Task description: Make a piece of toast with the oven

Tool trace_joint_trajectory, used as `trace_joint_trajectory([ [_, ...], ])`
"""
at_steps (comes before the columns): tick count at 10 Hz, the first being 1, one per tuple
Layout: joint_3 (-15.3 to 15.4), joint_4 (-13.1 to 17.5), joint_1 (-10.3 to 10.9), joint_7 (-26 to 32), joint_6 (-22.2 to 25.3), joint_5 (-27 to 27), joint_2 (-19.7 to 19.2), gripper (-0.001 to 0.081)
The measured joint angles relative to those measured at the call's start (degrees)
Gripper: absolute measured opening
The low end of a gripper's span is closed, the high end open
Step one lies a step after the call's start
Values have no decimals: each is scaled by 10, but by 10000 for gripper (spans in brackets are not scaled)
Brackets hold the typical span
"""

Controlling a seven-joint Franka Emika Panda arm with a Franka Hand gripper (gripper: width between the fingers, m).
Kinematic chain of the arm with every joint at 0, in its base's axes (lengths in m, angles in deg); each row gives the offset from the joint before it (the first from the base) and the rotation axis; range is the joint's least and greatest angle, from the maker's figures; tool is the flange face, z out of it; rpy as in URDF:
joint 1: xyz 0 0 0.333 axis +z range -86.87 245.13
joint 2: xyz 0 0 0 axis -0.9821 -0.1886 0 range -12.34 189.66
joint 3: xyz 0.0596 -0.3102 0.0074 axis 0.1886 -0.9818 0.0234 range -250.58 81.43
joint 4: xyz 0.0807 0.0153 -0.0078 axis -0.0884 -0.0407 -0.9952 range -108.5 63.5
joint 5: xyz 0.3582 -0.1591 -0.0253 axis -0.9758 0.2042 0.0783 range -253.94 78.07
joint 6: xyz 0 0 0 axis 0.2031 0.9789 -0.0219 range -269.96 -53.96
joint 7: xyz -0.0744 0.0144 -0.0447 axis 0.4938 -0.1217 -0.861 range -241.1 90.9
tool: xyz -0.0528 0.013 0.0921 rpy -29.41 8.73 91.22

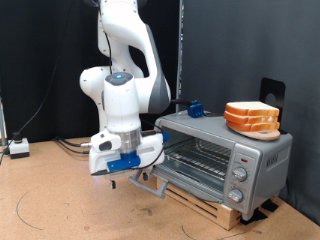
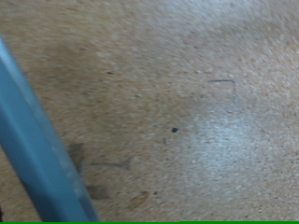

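A Franka Panda arm (image 1: 122, 70) bends low over a brown bench (image 1: 50, 200), its gripper (image 1: 118, 172) hanging just in front of the open oven (image 1: 215, 150), which stands on a wooden pallet (image 1: 215, 208) near the bench's far right edge in the exterior view. The oven's glass door (image 1: 150, 180) lies folded down and the wire rack (image 1: 200, 160) inside shows bare. The only bread in sight is a stack of slices (image 1: 252, 117) on the oven's roof, towards its knob end; no single slice can be told apart from the pile, and nothing shows between the jaws. The jaws stand open: their tips show below the hand's blue parts in the exterior view, and the wrist view gives only bare bench and a blurred blue bar (image 2: 37, 149).

The risk from here, as a judgement: the hand sits very near the lowered door, so a careless sweep could catch its edge and shift the oven on its pallet, perhaps toppling the loosely piled bread. A small blue object (image 1: 195, 108) also rests on the roof, beside the stack.
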Motion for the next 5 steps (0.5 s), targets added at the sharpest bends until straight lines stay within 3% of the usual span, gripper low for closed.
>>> trace_joint_trajectory([
  [5, 3, 12, -3, -3, -75, -12, -102, 809],
])
